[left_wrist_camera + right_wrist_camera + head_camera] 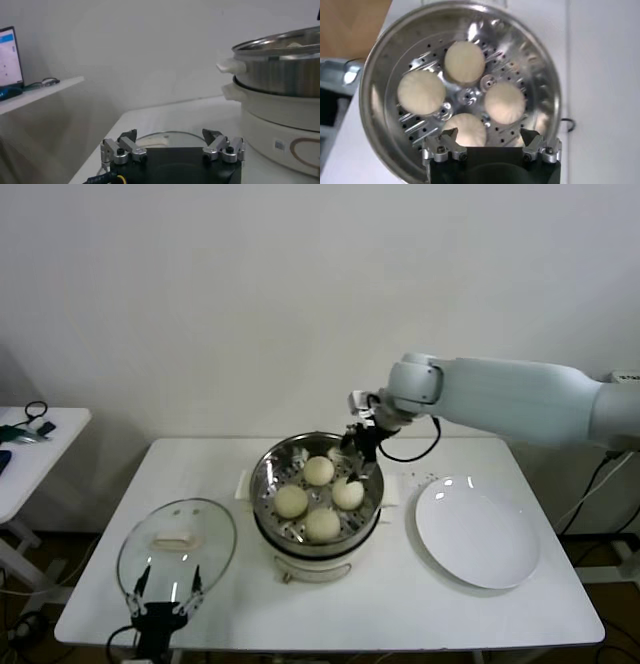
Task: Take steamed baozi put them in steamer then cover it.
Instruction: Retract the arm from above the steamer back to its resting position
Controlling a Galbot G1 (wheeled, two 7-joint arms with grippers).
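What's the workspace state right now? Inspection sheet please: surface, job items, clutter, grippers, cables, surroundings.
Surface: white table, no spills seen.
Steamed baozi: all four in the steamer on the perforated tray, at.
Cover: glass lid flat on the table to the steamer's left, not yet on.
White plate: bare, to the steamer's right.
Clutter: nothing seen on the table.
Right gripper: open, holding nothing, above the steamer's far right rim.
Left gripper: open, holding nothing, at the lid's near edge.
Cables: black cable looped at the right wrist; more beside the table at right.
Surroundings: white wall; side table at left with small items.
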